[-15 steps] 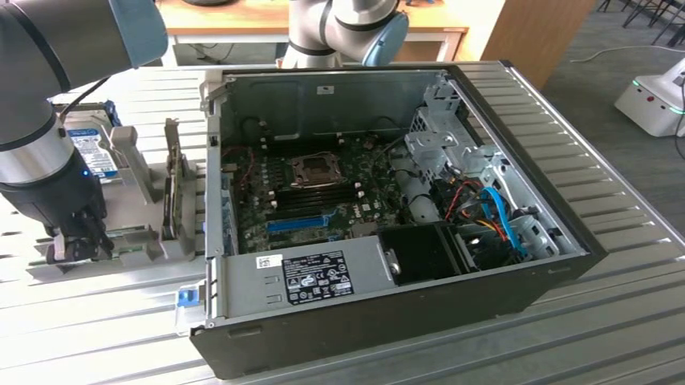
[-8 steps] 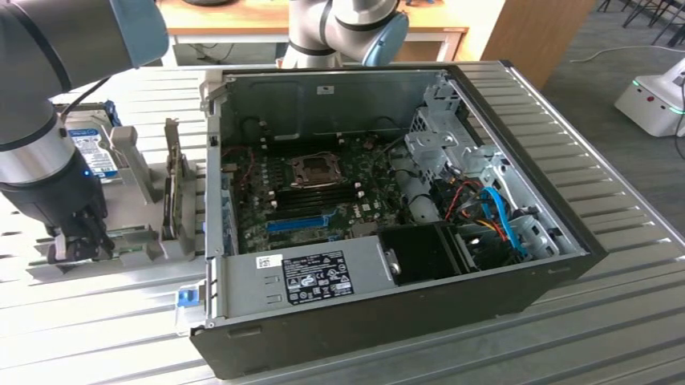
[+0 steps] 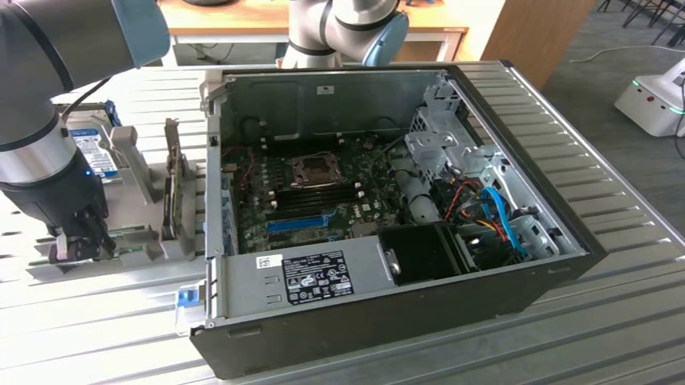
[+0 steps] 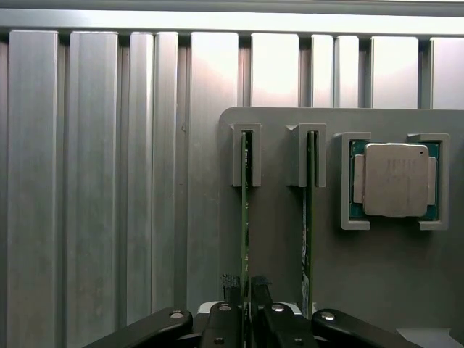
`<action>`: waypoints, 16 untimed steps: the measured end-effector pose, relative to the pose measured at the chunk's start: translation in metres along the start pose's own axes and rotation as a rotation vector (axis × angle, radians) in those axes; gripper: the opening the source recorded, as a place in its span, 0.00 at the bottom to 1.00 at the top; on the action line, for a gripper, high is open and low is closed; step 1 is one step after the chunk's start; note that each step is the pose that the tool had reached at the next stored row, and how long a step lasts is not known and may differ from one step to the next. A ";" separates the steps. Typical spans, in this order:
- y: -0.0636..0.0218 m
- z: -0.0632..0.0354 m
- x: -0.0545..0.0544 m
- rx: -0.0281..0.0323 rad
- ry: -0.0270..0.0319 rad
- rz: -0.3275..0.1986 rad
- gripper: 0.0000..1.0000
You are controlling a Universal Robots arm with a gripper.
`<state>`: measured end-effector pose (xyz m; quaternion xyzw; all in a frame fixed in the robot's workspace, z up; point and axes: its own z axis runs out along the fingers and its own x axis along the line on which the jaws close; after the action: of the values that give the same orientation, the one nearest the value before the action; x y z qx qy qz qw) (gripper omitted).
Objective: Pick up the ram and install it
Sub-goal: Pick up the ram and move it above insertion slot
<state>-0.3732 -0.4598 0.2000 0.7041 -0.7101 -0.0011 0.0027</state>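
ram [image 4: 245,217] stands on edge (long axis running into the tool [image 4: 246,287])

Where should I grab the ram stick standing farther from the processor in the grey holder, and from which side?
Take the ram by its exposed upper edge, coming straight down from above, squeezing its two flat faces. It stands on edge in the slotted grey holder, thin edge up, with the second stick close alongside.
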 end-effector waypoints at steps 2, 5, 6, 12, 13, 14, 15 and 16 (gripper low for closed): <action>0.0000 0.0000 0.000 0.0000 0.0000 0.000 0.20; -0.0001 0.0000 0.001 0.0000 0.0000 0.000 0.20; -0.0001 0.0000 0.001 -0.0001 0.0000 0.000 0.20; -0.0001 0.0000 0.001 0.0000 -0.0009 0.000 0.20; -0.0001 0.0000 0.001 0.0000 -0.0009 0.000 0.20; -0.0001 0.0000 0.001 0.0000 -0.0009 0.000 0.20; 0.0000 0.0000 0.001 -0.0001 -0.0008 0.000 0.20; -0.0001 0.0000 0.001 0.0000 -0.0008 0.000 0.20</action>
<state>-0.3731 -0.4613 0.2001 0.7041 -0.7101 -0.0014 0.0024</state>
